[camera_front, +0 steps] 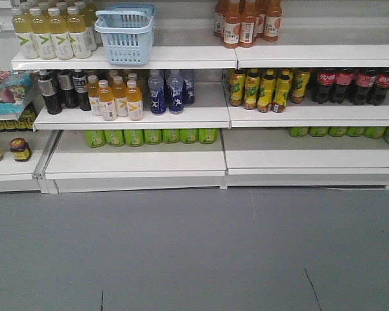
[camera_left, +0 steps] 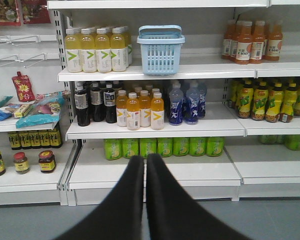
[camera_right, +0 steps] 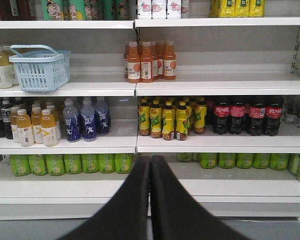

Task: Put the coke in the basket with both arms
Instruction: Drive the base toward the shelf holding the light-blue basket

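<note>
The left gripper (camera_left: 145, 161) had its two black fingers pressed together at the tips, with nothing between them, and pointed at the shelving low down. The right gripper (camera_right: 150, 160) was closed the same way on nothing, and pointed at the seam between two shelf bays.

Beyond them, the basket (camera_left: 160, 57) stood upright on a high shelf (camera_left: 205, 71), near the middle of the left bay and close to its front edge. Pale yellow bottles (camera_left: 96, 50) stood just beside it on its left. Orange juice bottles (camera_right: 149, 61) stood well apart from it, at the left end of the next bay. One shelf lower in that bay, dark cola bottles (camera_right: 247, 116) with red labels lined the right part, next to yellow-labelled bottles (camera_right: 170, 119).
</note>
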### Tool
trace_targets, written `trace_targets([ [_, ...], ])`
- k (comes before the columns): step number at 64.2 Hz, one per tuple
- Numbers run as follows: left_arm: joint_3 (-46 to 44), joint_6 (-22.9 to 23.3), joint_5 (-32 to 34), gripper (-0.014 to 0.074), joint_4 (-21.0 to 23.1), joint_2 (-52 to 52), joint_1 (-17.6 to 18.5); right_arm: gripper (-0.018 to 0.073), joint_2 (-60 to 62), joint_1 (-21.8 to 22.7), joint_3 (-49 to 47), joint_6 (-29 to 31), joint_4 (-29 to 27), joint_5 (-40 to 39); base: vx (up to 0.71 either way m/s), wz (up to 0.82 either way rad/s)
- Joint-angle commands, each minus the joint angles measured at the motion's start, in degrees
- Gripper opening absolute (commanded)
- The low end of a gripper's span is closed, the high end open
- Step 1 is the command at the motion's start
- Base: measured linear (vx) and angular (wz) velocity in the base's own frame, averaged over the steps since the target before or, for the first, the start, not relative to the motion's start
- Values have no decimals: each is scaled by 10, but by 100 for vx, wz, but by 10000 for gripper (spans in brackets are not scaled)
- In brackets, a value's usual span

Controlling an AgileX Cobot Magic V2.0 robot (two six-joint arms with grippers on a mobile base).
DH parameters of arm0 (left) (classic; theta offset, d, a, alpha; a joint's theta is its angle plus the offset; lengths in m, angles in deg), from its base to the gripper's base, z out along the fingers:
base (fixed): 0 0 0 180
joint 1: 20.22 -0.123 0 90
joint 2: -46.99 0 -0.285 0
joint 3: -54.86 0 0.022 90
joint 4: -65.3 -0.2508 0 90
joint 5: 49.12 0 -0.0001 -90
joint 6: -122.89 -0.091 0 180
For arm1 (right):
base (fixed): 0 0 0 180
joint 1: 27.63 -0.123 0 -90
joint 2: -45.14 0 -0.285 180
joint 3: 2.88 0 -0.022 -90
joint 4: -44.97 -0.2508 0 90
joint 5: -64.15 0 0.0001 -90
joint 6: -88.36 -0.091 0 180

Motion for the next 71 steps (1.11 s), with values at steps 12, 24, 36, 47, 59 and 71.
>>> trace_targets([
  [12,-19,1,48,-6,4,7,0,-10,3,3,4,3,2,-44,11,1],
  [24,-19,1,48,-6,4,7,0,-10,3,3,4,3,2,-44,10,8],
  [36,-19,1,48,-6,4,7,0,-10,3,3,4,3,2,-44,8,2],
  [47,-19,1,48,-6,4,7,0,-10,3,3,4,3,2,-44,6,-7],
  [59,-19,1,48,-6,4,7,0,-10,3,3,4,3,2,-44,4,-6],
  [71,-19,1,48,-6,4,7,0,-10,3,3,4,3,2,-44,6,-12],
])
